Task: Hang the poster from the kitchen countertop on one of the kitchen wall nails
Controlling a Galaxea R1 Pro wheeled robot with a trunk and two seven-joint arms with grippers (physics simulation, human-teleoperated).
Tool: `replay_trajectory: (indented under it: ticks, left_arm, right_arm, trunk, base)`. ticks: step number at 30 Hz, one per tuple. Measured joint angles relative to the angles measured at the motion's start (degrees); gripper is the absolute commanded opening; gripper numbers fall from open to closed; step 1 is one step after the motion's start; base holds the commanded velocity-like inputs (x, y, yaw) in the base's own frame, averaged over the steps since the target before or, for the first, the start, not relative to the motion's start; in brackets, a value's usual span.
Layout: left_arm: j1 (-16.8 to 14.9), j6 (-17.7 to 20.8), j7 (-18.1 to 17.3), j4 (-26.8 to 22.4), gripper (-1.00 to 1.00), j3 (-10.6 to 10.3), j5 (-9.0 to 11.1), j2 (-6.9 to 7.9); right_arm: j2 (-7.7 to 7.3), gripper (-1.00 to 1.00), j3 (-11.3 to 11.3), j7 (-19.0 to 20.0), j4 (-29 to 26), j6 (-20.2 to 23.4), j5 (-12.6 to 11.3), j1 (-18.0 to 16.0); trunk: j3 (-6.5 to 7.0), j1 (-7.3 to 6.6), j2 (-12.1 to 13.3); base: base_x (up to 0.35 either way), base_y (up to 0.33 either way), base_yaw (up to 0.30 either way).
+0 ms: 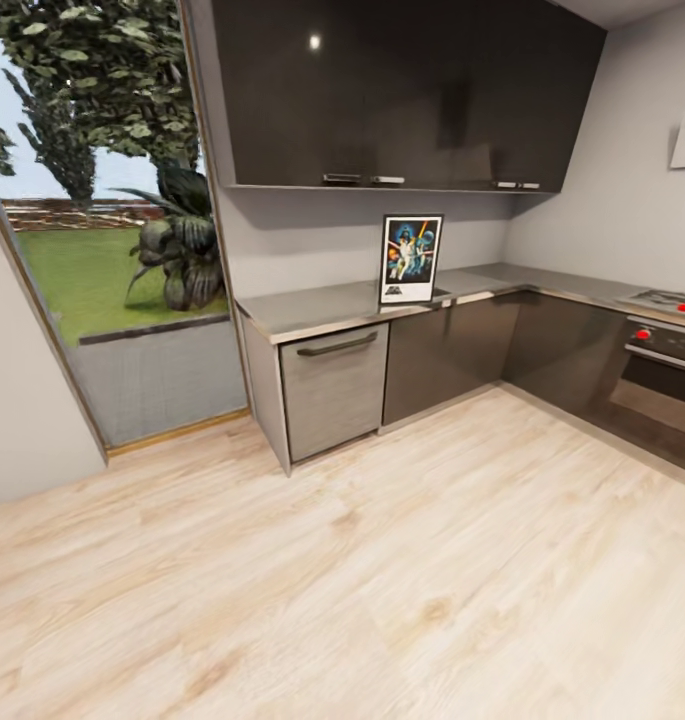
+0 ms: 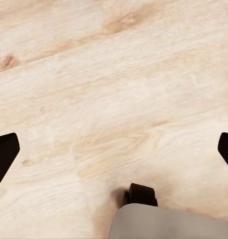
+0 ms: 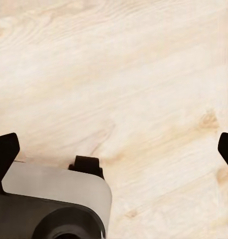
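Observation:
The Star Wars poster (image 1: pixel 411 258) stands upright on the grey-brown kitchen countertop (image 1: pixel 322 308), near its front edge, clear of the grey wall beneath the glossy black upper cabinets (image 1: pixel 402 90). It is some way across the floor from me. The left gripper (image 2: pixel 114 149) hangs open over the pale wood floor, its dark fingertips (image 2: pixel 4 154) wide apart at the frame's sides. The right gripper (image 3: pixel 114 149) is open too, with fingertips (image 3: pixel 5 152) spread over the floor and nothing between them.
Dark grey base cabinets (image 1: pixel 452 350) run in an L, with a dishwasher front (image 1: pixel 334 390) at the near end. A hob (image 1: pixel 667 298) and oven (image 1: pixel 662 365) sit at the right. A tall window (image 1: pixel 92 230) stands left. My base (image 3: pixel 54 204) shows under both wrists.

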Motion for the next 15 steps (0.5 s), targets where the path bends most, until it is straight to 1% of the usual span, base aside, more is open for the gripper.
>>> replay_trajectory:
  ticks: [4, 7, 15]
  left_arm:
    - [0.0, 0.0, 0.0, 0.0, 1.00, 0.0, 0.0, 0.00]
    - [0.0, 0.0, 0.0, 0.0, 1.00, 0.0, 0.0, 0.00]
    - [0.0, 0.0, 0.0, 0.1, 1.00, 0.0, 0.0, 0.00]
  right_arm:
    - [0.00, 1.00, 0.0, 0.0, 0.0, 0.0, 0.0, 0.0]
    - [0.00, 1.00, 0.0, 0.0, 0.0, 0.0, 0.0, 0.0]
    - [0.00, 1.00, 0.0, 0.0, 0.0, 0.0, 0.0, 0.0]
  trunk:
    - [0.00, 0.00, 0.0]
    - [0.00, 0.00, 0.0]
    - [0.00, 0.00, 0.0]
  base:
    - [0.294, -0.161, 0.082]
    - [0.293, -0.161, 0.136]
    - [0.289, -0.163, 0.204]
